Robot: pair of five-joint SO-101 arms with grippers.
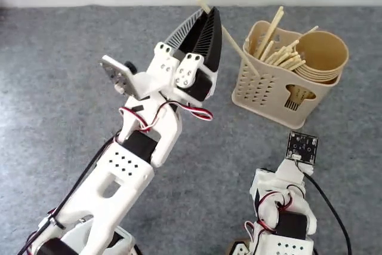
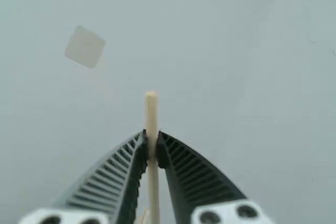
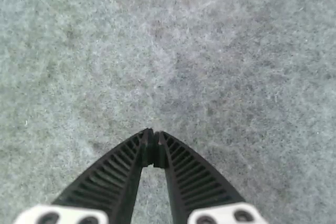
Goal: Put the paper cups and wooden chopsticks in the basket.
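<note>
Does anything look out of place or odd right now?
Nothing is spilled or damaged. The basket stands upright with paper cups and chopsticks inside. One more chopstick is pinched in the left gripper, slanting by the basket's rim.

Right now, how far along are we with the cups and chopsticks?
Done: the paper cups sit stacked in the basket, with a bundle of chopsticks beside them. In hand: the left gripper, jaws shut on one chopstick, is raised next to the basket. Left: dropping that chopstick in. The right gripper rests shut over the grey mat, holding nothing.
</note>
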